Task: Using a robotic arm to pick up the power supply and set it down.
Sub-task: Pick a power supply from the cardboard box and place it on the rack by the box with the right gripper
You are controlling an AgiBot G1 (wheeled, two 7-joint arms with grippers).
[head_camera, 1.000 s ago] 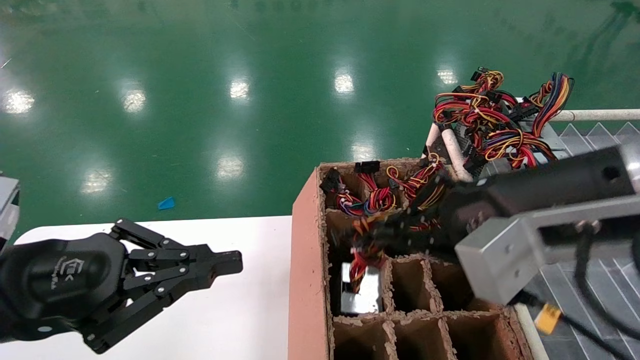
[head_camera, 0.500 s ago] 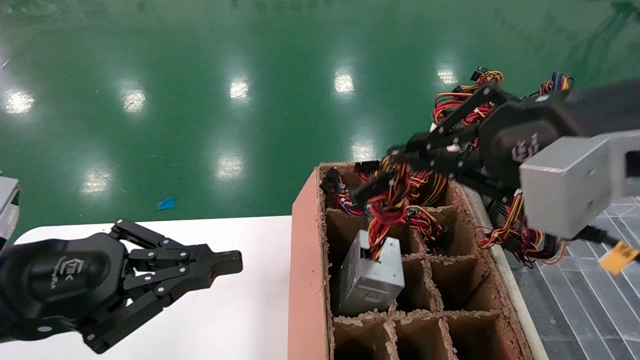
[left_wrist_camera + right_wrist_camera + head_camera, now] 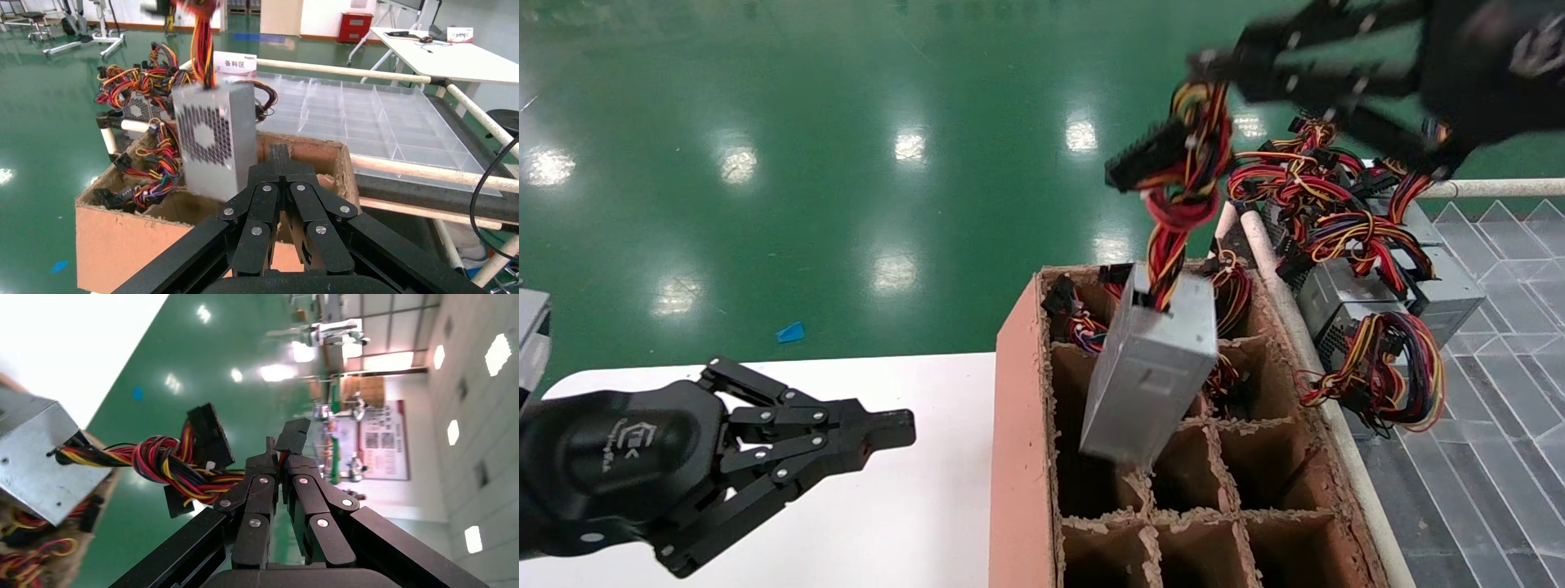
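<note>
Left gripper (image 3: 891, 429), at the lower left of the head view, hovered over the white table (image 3: 911, 523) with its two link fingers pressed together and nothing between them; the left wrist view showed the same closed fingertips (image 3: 280, 160) pointing toward the box. Centre: brown cardboard divided box (image 3: 1014, 441), standing just beside the table's edge, its far cells holding loose wiring and its near cells open. Power supply (image 3: 1152, 367), a light grey metal box, hung tilted in the air above the box's left column of cells, its lower corner still level with the dividers; its perforated fan face was seen from the left wrist (image 3: 211, 138). Its wire bundle (image 3: 1182, 188), red, yellow and black with a black connector, ran upward from the top of the casing. Upper right: right gripper (image 3: 1214, 65), raised high, its fingers pinched on the bundle (image 3: 183, 465) near the connector, so that the casing dangled below. Far right: further power supplies (image 3: 1369, 302) with tangled cables, resting beside the box on a clear divided tray (image 3: 1500, 327).
</note>
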